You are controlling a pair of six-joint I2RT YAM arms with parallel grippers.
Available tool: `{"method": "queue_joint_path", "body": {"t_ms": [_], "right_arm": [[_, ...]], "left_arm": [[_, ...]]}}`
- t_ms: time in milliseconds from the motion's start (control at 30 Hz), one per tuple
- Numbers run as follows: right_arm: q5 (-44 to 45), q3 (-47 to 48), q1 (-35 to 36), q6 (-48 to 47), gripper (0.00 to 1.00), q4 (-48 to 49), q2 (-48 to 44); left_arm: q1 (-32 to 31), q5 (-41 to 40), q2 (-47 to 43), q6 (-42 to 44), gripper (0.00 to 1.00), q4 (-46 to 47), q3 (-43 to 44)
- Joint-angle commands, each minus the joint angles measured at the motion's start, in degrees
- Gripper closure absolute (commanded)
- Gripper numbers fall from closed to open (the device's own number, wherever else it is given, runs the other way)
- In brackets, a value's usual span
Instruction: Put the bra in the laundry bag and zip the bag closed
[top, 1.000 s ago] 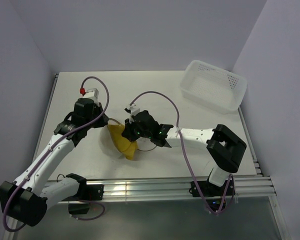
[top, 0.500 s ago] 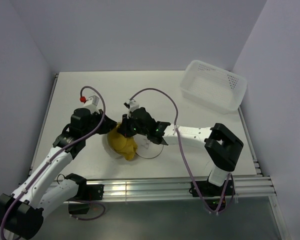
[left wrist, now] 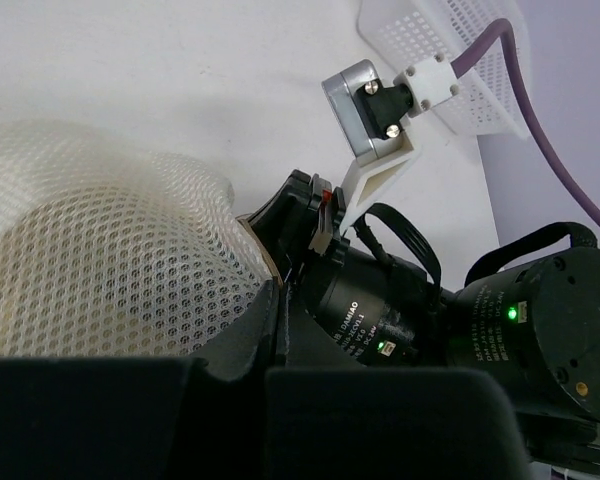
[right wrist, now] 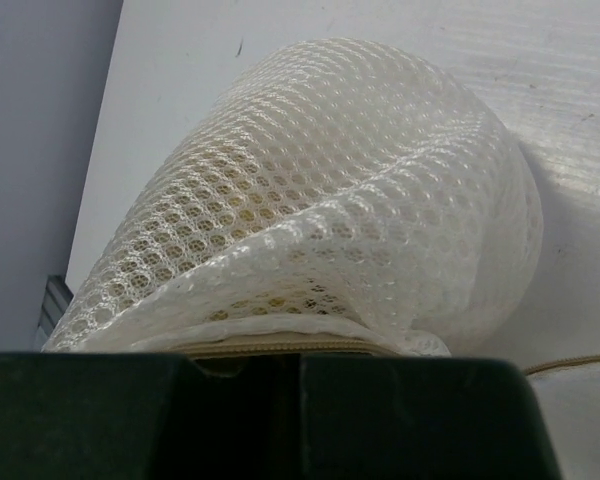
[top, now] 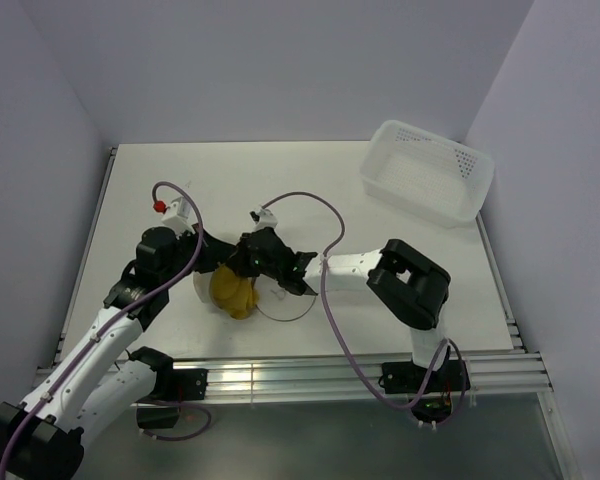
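The mustard-yellow bra [top: 232, 292] sits bunched in the cream mesh laundry bag [top: 202, 288] near the table's front. Its round flap lid [top: 288, 300] lies open to the right. My left gripper [top: 212, 263] and right gripper [top: 243, 262] meet at the bag's far rim, almost touching. In the left wrist view the gripper [left wrist: 277, 312] is shut at the edge of the mesh bag [left wrist: 100, 270]. In the right wrist view the gripper [right wrist: 300, 378] is shut on the bag's zip edge [right wrist: 280, 347]. The yellow bra [right wrist: 245, 200] shows through the mesh [right wrist: 400, 170].
A white perforated plastic basket [top: 427, 170] stands at the back right and also shows in the left wrist view [left wrist: 450, 60]. The right arm's wrist camera and purple cable [left wrist: 380, 100] sit close in front of the left gripper. The table's front rail [top: 310, 375] is near.
Both grippers have moved a little, coming together. The bra has gone from spread out to bunched within the bag. The right arm has stretched further left.
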Motion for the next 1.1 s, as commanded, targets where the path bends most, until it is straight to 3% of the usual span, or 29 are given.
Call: {"method": "queue_joint_path", "body": {"t_ms": [0, 33, 133, 200, 233, 600, 733, 833, 933, 967, 1000, 1067], "right_arm": [[4.9, 1.3, 0.0, 2.0, 0.98, 1.9, 1.3], [5.4, 0.7, 0.0, 2.0, 0.94, 1.8, 0.7], [8.0, -1.9, -0.1, 0.4, 0.6, 2.2, -2.8], [7.9, -2.1, -0.3, -2.2, 0.3, 0.2, -5.4], [7.7, -1.7, -0.3, -3.3, 0.24, -1.3, -6.2], [3.4, -4.5, -3.1, -13.7, 0.05, -17.2, -18.9], [1.0, -9.4, -4.0, -14.9, 0.03, -18.7, -24.6], [2.0, -16.5, -6.1, -13.4, 0.1, -18.5, -28.5], [3.1, -22.8, -10.2, -11.2, 0.33, -17.6, -30.3], [3.2, -24.0, -11.1, -10.8, 0.5, -17.0, -31.0], [4.7, -26.0, -11.7, -10.6, 0.56, -16.5, -31.3], [6.0, -26.2, -13.3, -11.1, 0.61, -16.7, -31.3]], "left_arm": [[-0.4, 2.6, -0.3, -2.4, 1.0, 5.1, 0.1], [-0.4, 2.3, 0.1, -2.8, 1.0, 4.7, 0.3], [-0.4, -1.5, 0.2, -2.9, 1.0, 2.0, 1.1], [-0.4, -4.4, -0.1, -2.7, 1.0, 0.0, 1.4], [-0.4, -6.6, -0.3, -2.7, 1.0, -0.4, 1.6], [-0.4, -10.4, 0.8, -2.6, 1.0, -0.5, 0.6], [-0.4, -10.9, 0.5, -2.2, 1.0, -1.0, 1.1], [-0.4, -10.9, -0.1, -2.3, 1.0, -0.6, 0.8], [-0.4, -10.9, 0.0, -2.5, 1.0, -0.5, 0.6], [-0.4, -10.9, -0.1, -2.6, 1.0, -0.3, 0.4], [-0.4, -10.9, -0.3, -2.6, 1.0, -0.1, 0.4], [-0.4, -10.9, -0.2, -2.5, 1.0, 0.1, 0.4]]}}
